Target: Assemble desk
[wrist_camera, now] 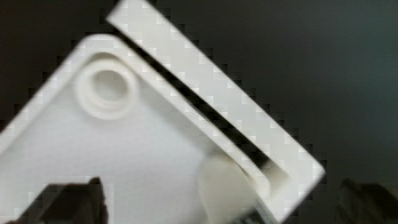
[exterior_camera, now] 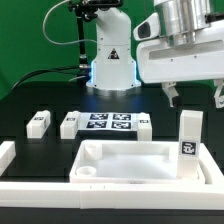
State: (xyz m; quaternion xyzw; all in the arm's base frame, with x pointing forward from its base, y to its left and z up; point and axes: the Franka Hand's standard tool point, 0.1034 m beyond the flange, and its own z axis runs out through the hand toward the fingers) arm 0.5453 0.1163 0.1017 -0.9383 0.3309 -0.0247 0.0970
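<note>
The desk top [exterior_camera: 130, 160], a white tray with a raised rim, lies at the front of the table. A white leg [exterior_camera: 188, 135] with a tag stands upright at the top's right corner. My gripper [exterior_camera: 197, 95] hangs just above that leg, jaws open and holding nothing. In the wrist view the top's corner [wrist_camera: 125, 130] shows a round hole [wrist_camera: 107, 90]. My dark fingertips [wrist_camera: 63, 205] stand far apart at the frame's edge, with a blurred pale shape [wrist_camera: 222, 190] between them. Three more legs [exterior_camera: 38, 122], [exterior_camera: 68, 125], [exterior_camera: 142, 125] lie behind the top.
The marker board [exterior_camera: 108, 122] lies between the loose legs. A white raised frame [exterior_camera: 8, 155] runs along the exterior view's left and front edges. The arm's base [exterior_camera: 110, 60] stands at the back, with cables beside it.
</note>
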